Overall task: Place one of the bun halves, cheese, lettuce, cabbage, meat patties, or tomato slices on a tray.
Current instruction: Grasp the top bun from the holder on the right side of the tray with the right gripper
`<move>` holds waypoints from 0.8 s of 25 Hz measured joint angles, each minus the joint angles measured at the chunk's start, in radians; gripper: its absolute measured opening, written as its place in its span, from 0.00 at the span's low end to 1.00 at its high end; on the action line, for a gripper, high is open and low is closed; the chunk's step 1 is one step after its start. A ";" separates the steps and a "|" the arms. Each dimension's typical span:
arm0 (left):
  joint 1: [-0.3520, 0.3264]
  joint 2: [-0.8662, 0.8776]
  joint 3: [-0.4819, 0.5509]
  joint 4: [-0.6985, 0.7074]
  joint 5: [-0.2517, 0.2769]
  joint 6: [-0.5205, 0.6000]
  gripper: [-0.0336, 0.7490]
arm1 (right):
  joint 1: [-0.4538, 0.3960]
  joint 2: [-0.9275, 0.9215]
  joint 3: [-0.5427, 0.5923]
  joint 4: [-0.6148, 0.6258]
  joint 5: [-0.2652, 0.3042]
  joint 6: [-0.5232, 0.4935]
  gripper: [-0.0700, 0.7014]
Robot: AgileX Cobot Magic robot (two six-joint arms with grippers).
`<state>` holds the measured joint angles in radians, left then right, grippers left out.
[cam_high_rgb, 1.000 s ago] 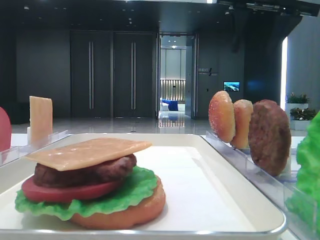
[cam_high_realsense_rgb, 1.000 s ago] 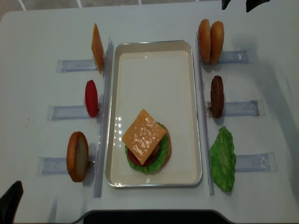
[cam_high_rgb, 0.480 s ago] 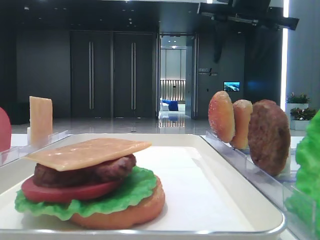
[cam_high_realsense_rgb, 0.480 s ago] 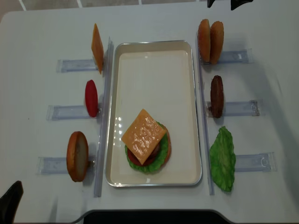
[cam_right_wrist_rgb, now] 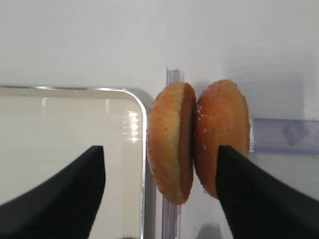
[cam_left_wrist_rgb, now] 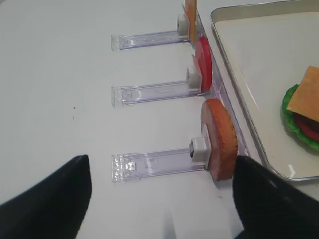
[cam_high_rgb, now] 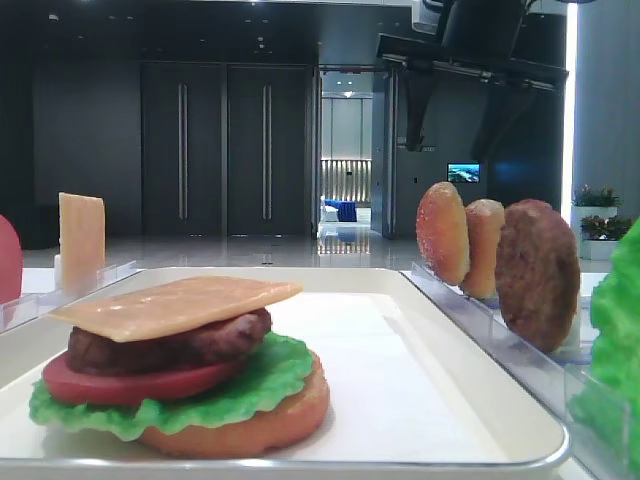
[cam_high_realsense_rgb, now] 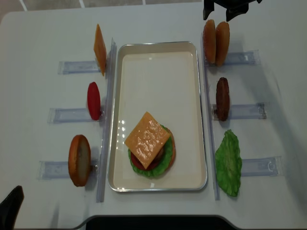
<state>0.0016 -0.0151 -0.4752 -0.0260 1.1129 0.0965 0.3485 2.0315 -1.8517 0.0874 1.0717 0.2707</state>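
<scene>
Stack (cam_high_realsense_rgb: pixel 150 153): bottom bun, lettuce, tomato, patty, cheese on near end of tray (cam_high_realsense_rgb: pixel 158 47).
Top bun (cam_right_wrist_rgb: pixel 172 142): upright in far-right rack (cam_right_wrist_rgb: pixel 279 135), beside tray.
Right gripper (cam_right_wrist_rgb: pixel 159 191): partly open, empty; has just descended to straddle both buns, grasp looks imminent.

Grainy speckled bun halves (cam_right_wrist_rgb: pixel 197 139), glossy white tray (cam_high_realsense_rgb: pixel 158 86), clear plastic racks (cam_left_wrist_rgb: pixel 149 167)

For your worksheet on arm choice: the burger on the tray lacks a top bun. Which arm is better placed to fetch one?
Right. The right gripper hangs open over the paired bun halves; the left gripper sits by the left racks.
</scene>
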 joint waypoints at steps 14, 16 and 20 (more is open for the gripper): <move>0.000 0.000 0.000 0.000 0.000 0.000 0.93 | 0.000 0.050 0.000 0.037 -0.049 -0.001 0.68; 0.000 0.000 0.000 0.000 0.000 0.000 0.93 | 0.000 0.051 0.000 0.037 -0.053 -0.001 0.68; 0.000 0.000 0.000 0.000 0.000 0.000 0.93 | 0.001 0.051 0.000 0.037 -0.059 -0.003 0.68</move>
<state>0.0016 -0.0151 -0.4752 -0.0260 1.1129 0.0965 0.3494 2.0824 -1.8517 0.1239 1.0130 0.2677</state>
